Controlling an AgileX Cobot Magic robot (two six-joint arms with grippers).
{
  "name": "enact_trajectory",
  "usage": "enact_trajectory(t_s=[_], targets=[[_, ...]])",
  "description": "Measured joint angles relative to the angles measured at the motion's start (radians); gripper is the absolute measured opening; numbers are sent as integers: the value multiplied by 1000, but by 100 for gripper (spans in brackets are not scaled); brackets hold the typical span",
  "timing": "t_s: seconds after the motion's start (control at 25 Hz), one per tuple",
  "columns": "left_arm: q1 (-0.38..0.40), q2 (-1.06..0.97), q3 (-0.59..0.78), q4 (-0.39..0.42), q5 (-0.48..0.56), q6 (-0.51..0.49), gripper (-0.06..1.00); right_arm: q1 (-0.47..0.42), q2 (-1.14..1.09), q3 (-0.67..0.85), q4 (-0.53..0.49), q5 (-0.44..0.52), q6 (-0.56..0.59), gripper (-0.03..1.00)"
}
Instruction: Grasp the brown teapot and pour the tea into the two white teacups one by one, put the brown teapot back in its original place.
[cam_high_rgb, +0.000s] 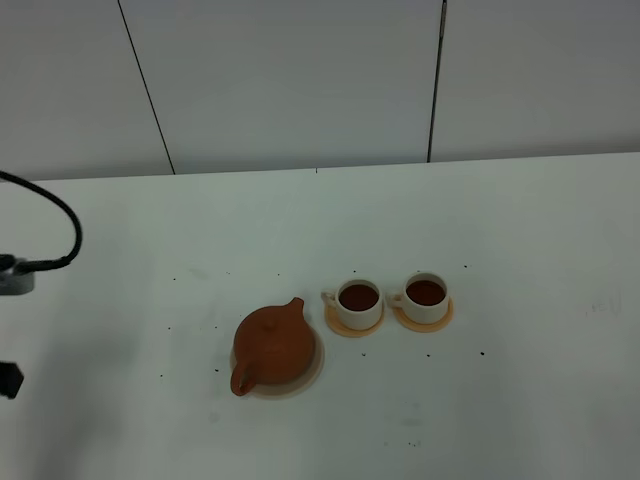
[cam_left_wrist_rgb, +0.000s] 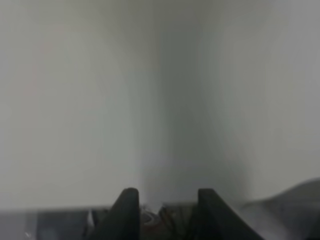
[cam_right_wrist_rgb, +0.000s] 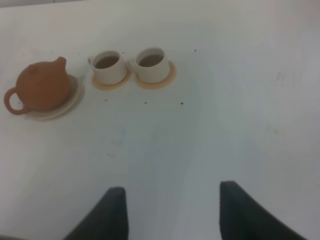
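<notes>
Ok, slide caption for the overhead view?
Brown teapot back on its trivet, both white teacups filled with tea.

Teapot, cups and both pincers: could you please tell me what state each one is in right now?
Teapot: upright on its pale trivet, lid on, nothing holding it.
Left cup: upright on an orange coaster, holding dark tea.
Right cup: upright on an orange coaster, holding dark tea.
Left pincer: jaws apart, nothing between them.
Right pincer: jaws wide apart, empty, well clear of the teapot and cups.
</notes>
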Motion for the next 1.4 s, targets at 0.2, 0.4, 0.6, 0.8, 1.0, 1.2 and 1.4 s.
enact_trajectory(t_s=[0.2,0.4,0.6,0.8,1.0,1.2,1.4], targets=[[40,-270,176,0,-20,-49,34,0,0,0,0,0,0,41],[43,-530,309,-42,-86,-55,34,0,0,0,0,0,0,41],[43,-724,422,-86,-109,-56,34,0,0,0,0,0,0,41],[43,-863,478,-105,-137,-57,34,0,0,0,0,0,0,41],[43,-1012,478,-110,-143,-55,34,0,0,0,0,0,0,41],[42,-1136,478,-117,-143,-51,34,0,0,0,0,0,1,41],[28,-1212,478,-119,-143,-51,34,0,0,0,0,0,1,41]])
